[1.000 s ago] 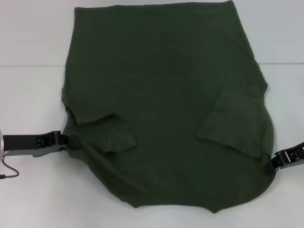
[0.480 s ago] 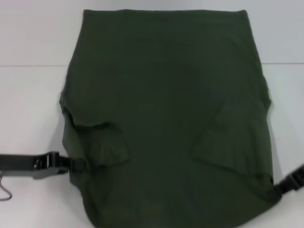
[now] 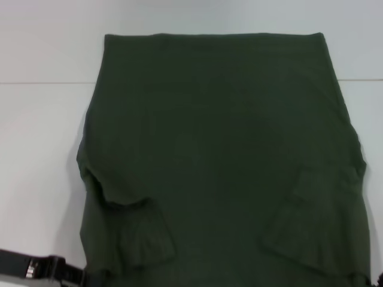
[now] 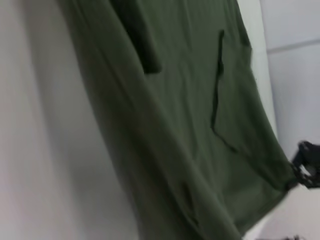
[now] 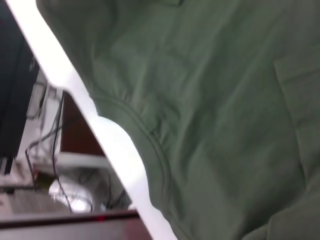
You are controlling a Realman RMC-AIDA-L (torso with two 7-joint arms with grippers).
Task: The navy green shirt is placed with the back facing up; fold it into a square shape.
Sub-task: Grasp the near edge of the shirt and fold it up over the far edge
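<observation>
The navy green shirt (image 3: 221, 155) lies spread on the white table (image 3: 42, 149) and fills most of the head view, from its straight far edge at 12 o'clock down to the near border at 6 o'clock. Both short sleeves are folded inward over the body: one sleeve flap sits at about 7 o'clock, the other at about 5 o'clock. The cloth looks mostly flat, with soft wrinkles around the sleeve folds.

The left gripper (image 3: 78, 276) is at the 7 o'clock corner of the head view, low and just beside the shirt's left side; its black tip meets the cloth edge there. Its fingers are closed on the cloth, though the tip is dark against the dark cloth.

The right gripper (image 4: 305, 162) is almost outside the head view at 5 o'clock. In the left wrist view it shows as a small black shape at the far corner of the shirt, and the cloth seems drawn to a point where it meets it; its fingers are too small to judge.

The right wrist view shows the collar seam of the shirt near the table edge
</observation>
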